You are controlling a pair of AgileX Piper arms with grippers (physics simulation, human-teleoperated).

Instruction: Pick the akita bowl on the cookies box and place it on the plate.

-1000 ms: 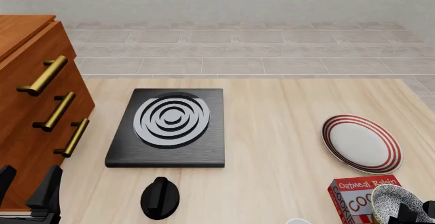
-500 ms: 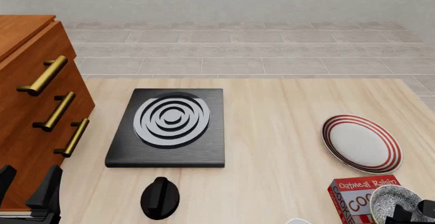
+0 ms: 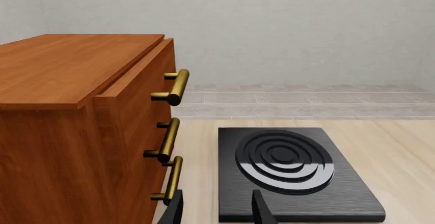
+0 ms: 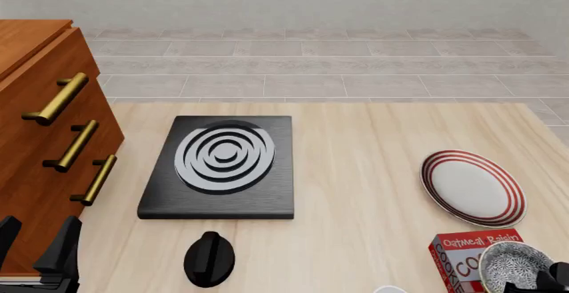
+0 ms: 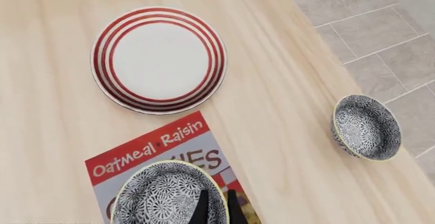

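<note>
Since the earlier frame, my right gripper (image 5: 215, 206) has tilted the small black-speckled white akita bowl (image 5: 170, 196) more level, and its fingers now pinch the rim nearly shut. I judge the bowl light, rigid and slippery; the rim is the only hold. It sits over the red cardboard cookies box (image 5: 160, 145) at the bench's near right corner, the red-ringed white plate (image 5: 158, 58) just beyond. My left gripper (image 3: 216, 208) hangs open.

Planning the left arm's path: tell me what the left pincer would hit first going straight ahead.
Judging by its wrist view, the left pincer points at the black stove burner, so probably its near edge; the wooden cabinet stands alongside. Depth is unclear.
</note>
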